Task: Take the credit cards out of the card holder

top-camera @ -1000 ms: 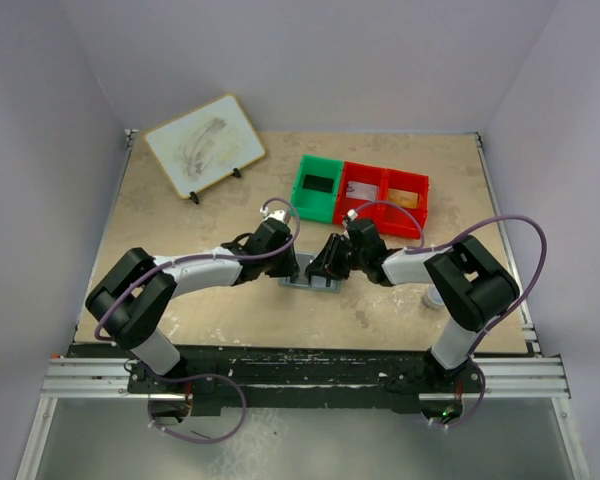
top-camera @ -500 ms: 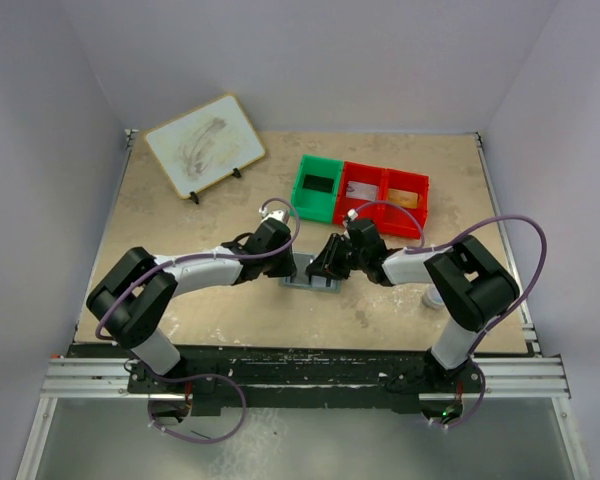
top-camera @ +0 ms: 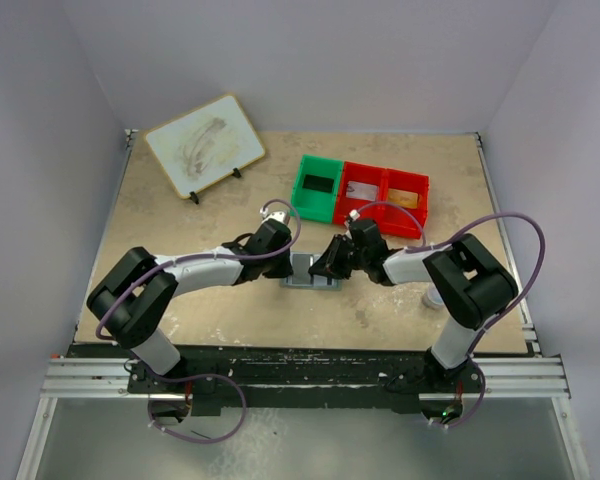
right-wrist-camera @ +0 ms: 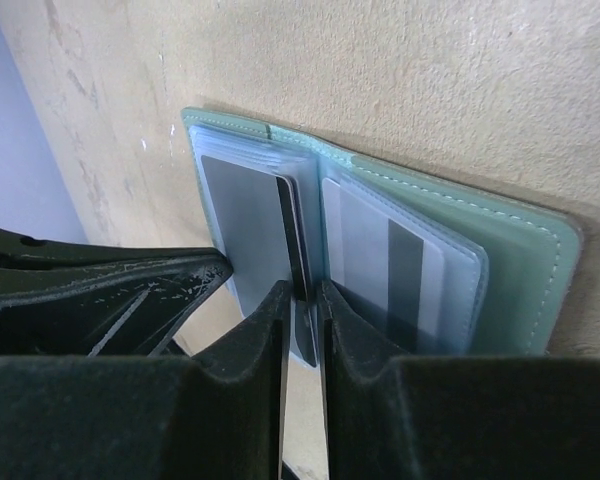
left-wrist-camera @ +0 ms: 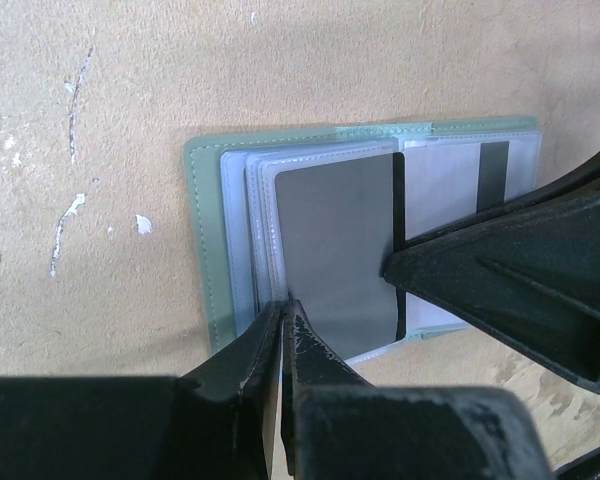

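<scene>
- Table (top-camera: pixel 180 230): beige, speckled top, white scuffs.
- Green bin (top-camera: pixel 318 209): plastic, far side of the table, touching the red bin's left wall.
- Red bin (top-camera: pixel 385 170): plastic, two compartments, contents unclear.
- Board (top-camera: pixel 205 145): white, grey smudged marking, propped tilted on a black stand, far-left corner.

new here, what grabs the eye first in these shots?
The open card holder lies at the middle of the table. The right end effector pinches a dark card by the fold; the left end effector is shut at the same page's edge. Red and green bins sit just behind.
</scene>
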`<state>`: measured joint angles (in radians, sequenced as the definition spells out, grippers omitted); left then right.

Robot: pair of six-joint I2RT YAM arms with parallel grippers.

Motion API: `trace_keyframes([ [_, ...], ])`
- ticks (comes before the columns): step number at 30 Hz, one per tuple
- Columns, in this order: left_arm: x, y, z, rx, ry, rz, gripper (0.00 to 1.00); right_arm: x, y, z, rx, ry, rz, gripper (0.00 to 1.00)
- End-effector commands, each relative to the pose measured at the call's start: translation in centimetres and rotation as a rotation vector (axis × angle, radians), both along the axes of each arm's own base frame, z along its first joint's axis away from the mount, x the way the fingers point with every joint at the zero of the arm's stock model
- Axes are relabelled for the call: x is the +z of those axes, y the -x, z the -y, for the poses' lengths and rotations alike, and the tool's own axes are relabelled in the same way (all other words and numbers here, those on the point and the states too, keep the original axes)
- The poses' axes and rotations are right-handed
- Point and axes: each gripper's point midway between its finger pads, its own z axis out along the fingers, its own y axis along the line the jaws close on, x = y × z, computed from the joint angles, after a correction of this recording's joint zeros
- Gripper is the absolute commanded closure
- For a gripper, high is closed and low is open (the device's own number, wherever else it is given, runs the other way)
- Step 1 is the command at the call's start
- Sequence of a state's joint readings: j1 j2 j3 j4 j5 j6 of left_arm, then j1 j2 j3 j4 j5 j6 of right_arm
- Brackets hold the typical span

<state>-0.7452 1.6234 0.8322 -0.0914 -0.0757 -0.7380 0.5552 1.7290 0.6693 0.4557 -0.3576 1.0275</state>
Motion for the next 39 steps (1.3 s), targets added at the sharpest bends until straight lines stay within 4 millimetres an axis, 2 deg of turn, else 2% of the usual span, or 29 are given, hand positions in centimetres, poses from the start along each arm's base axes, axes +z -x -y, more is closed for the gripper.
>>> trace_keyframes([
  [1, -0.7, 0.7, 0.3, -0.042, -0.025, -0.016, 1.00, 0.1, 0.1, -0.4, 0.011, -0.037, 0.003, 0.83],
  [9, -1.3, 0.8, -0.6, -0.012, -0.068, -0.019, 1.00, 0.2, -0.3, 0.6, -0.017, -0.018, 0.011, 1.00],
  [15, -1.9, 0.9, -1.0, -0.005, -0.092, -0.031, 1.00, 0.0, -0.5, 1.8, -0.028, -0.014, 0.011, 1.00],
  [25, -1.8, 0.8, -1.0, 0.002, -0.089, -0.028, 1.00, 0.0, -0.7, 3.1, -0.055, 0.046, 0.019, 1.00],
  [39, -1.3, 0.8, -0.9, 0.005, -0.073, -0.019, 1.00, 0.3, -0.6, 3.7, -0.052, 0.041, 0.020, 1.00],
])
